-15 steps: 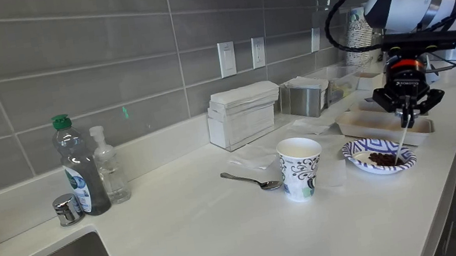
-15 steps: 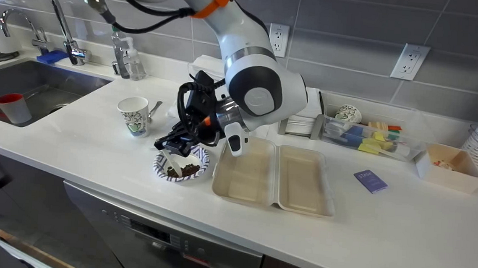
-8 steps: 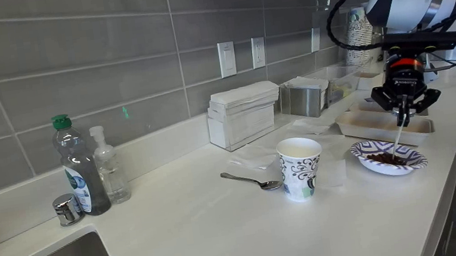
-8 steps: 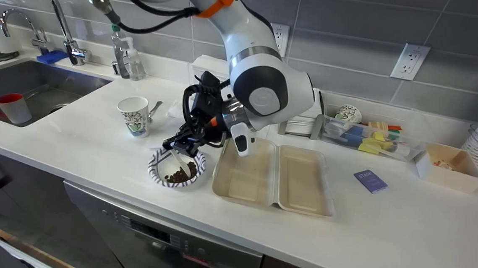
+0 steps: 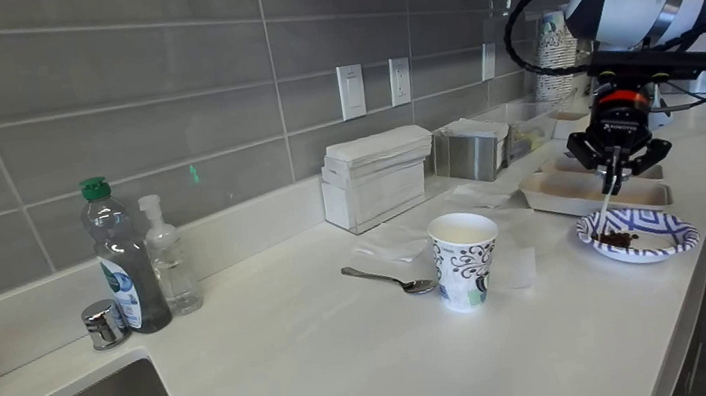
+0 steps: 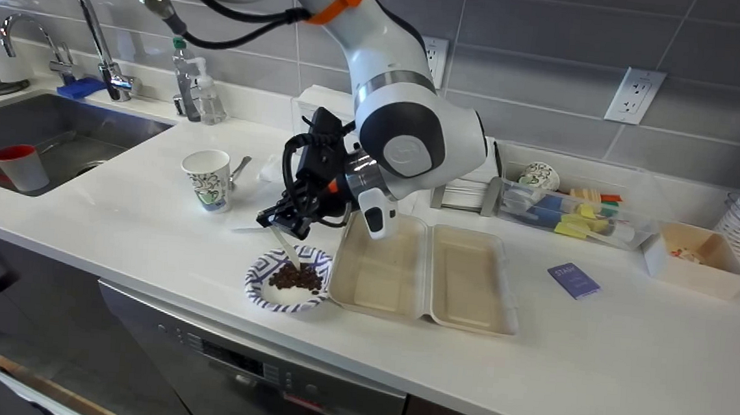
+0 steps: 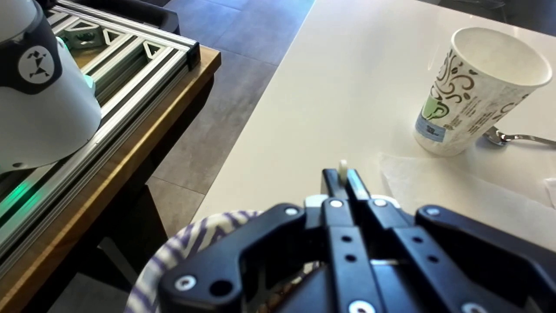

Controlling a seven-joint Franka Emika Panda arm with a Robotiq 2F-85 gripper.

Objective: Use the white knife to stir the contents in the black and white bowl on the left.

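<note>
Now the bowl [image 6: 284,295] sits nearer the counter [image 6: 593,366] edge (I should stir gently). My gripper [image 7: 343,179] pinches the white knife [image 6: 286,248].

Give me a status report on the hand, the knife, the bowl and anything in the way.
Hand gripping white knife. Tip at brown bits in patterned bowl. Open tan container close beside bowl, possibly in the way; contact unclear.
</note>
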